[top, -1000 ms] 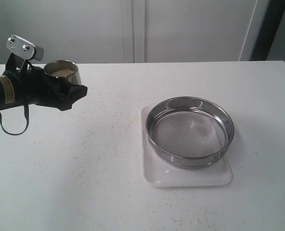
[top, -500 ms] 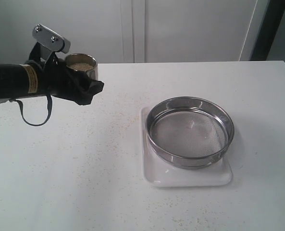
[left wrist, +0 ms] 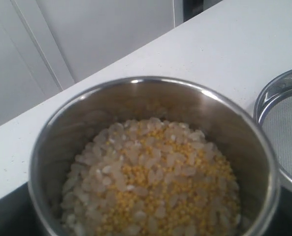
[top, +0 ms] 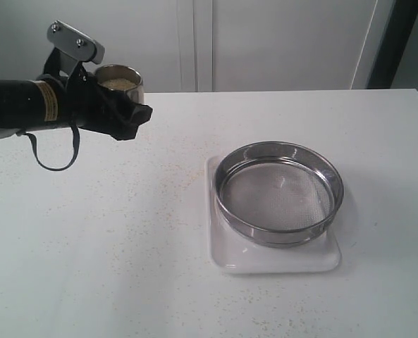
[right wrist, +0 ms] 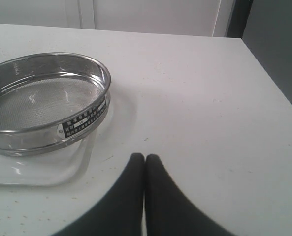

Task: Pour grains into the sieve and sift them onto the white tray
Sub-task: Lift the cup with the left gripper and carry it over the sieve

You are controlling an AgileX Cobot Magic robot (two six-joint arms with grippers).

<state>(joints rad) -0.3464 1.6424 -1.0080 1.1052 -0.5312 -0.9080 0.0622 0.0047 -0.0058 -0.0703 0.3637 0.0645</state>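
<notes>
My left gripper (top: 127,109) is shut on a small steel cup (top: 121,76) and holds it upright in the air above the table's far left. The cup (left wrist: 150,98) holds the grains (left wrist: 153,182), a heap of pale whitish and golden-yellow bits. The sieve (top: 279,190), a wide steel ring with a grey mesh bottom, sits empty on the white tray (top: 275,259) right of centre. The sieve's edge (left wrist: 286,123) shows beside the cup in the left wrist view. My right gripper (right wrist: 145,157) is shut and empty, low over the table beside the sieve (right wrist: 42,103) and the tray (right wrist: 37,172).
Stray grains are scattered over the white tabletop (top: 124,232), mostly left of and in front of the tray. A white wall and cabinet panels (top: 265,42) stand behind the table's far edge. The table's right edge (right wrist: 269,88) lies beyond my right gripper.
My left arm has lifted the cup of grains up and to the right, closer to the sieve. Sieve and tray have not moved.
</notes>
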